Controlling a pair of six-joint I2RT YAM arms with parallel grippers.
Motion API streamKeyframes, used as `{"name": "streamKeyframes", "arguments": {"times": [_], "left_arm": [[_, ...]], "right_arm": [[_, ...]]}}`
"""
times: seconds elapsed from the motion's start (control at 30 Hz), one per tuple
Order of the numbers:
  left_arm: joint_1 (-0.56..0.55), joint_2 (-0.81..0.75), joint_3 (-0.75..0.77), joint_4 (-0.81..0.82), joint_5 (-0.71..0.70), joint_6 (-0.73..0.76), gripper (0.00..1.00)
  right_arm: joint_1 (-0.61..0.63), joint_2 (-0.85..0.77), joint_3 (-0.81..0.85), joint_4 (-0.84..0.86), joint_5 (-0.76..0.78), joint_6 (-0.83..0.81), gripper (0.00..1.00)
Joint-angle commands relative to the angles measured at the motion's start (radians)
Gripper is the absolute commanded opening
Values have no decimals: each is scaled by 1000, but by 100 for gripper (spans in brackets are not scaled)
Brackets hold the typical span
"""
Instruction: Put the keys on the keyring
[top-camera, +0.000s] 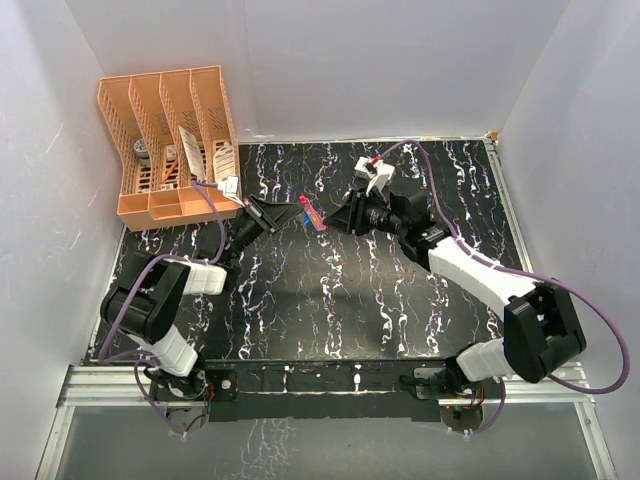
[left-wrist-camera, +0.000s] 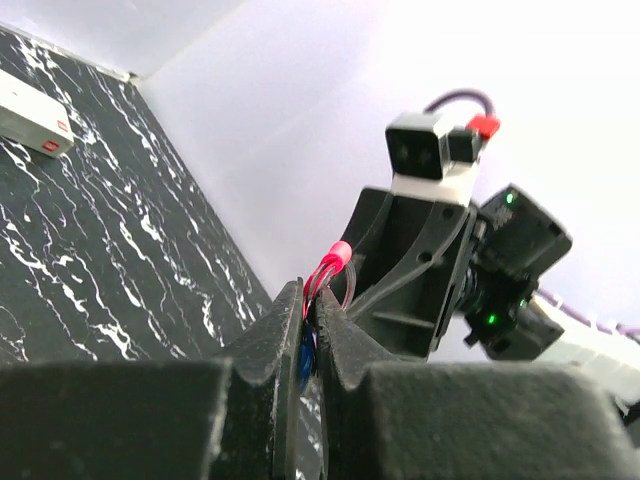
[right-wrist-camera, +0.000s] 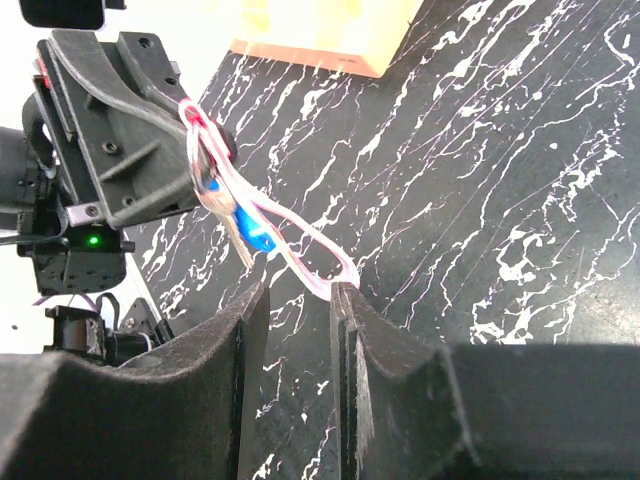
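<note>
1. Right wrist view: the right gripper (right-wrist-camera: 298, 292) has its jaws partly apart, gripping nothing; the pink keyring loop (right-wrist-camera: 300, 240) ends right at one fingertip.
2. The blue key (right-wrist-camera: 257, 236) lies against that loop, just ahead of the jaws.
3. The left gripper (left-wrist-camera: 308, 300) is clamped tight on the loop's far end.

A blue, silver-tipped key (right-wrist-camera: 258, 236) is threaded on a pink keyring (right-wrist-camera: 310, 232). The ring sticks out from the left gripper (right-wrist-camera: 205, 150), pinched between its fingertips.

Keys (right-wrist-camera: 250, 228) between left pincer (left-wrist-camera: 310, 312) and right pincer (right-wrist-camera: 298, 300), rack (top-camera: 170, 140) behind at left.
</note>
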Motion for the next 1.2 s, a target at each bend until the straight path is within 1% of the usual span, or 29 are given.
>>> {"name": "streamKeyframes", "arguments": {"times": [0.0, 0.2, 0.4, 0.67, 0.9, 1.03, 1.17], "left_arm": [[-12, -92, -25, -49, -172, -68, 0], [-31, -159, -27, -201, -246, -77, 0], [-71, -162, -16, -299, -275, -106, 0], [-129, -143, -12, -334, -315, -159, 0], [-142, -151, 1, -359, -330, -190, 0], [-145, -156, 8, -391, -335, -195, 0], [-151, -151, 19, -387, -333, -214, 0]], "right_arm": [[-3, -61, -38, 181, 52, 62, 29], [-3, -104, -50, 250, 56, 82, 29], [-4, -85, -35, 261, 20, 109, 29], [-4, -54, -77, 327, 0, 151, 31], [-4, -38, -83, 326, 9, 162, 32], [-4, -27, -88, 332, -3, 178, 32], [-5, -5, -93, 344, -20, 199, 32]]}}
